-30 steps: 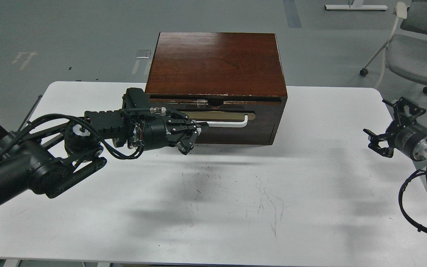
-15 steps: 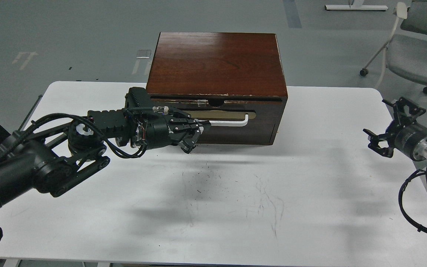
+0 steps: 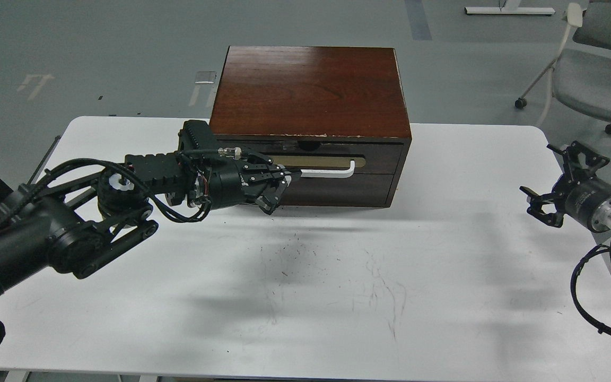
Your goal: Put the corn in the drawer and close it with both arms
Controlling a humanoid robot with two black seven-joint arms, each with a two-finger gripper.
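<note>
The dark brown drawer (image 3: 377, 158) sits in the top of a wooden cabinet (image 3: 311, 90) at the table's back middle. Its front lies flush with the cabinet face, and no gap shows above it. Its white bar handle (image 3: 332, 171) lies on a tan plate. My left gripper (image 3: 279, 185) has its fingers bunched together and rests against the drawer front at the handle's left end, hiding that end. My right gripper (image 3: 547, 178) hangs open and empty over the table's right edge, far from the cabinet. The corn is out of view.
The plain lower front panel (image 3: 348, 192) is below the drawer. The white table (image 3: 337, 292) shows scuff marks in the middle. A grey wheeled chair (image 3: 597, 69) stands on the floor at the back right. My left arm stretches across the table's left half.
The drawer has slid in: the dark gap under the cabinet top has closed. My left gripper moved forward with it against the front. The right arm has barely moved.
</note>
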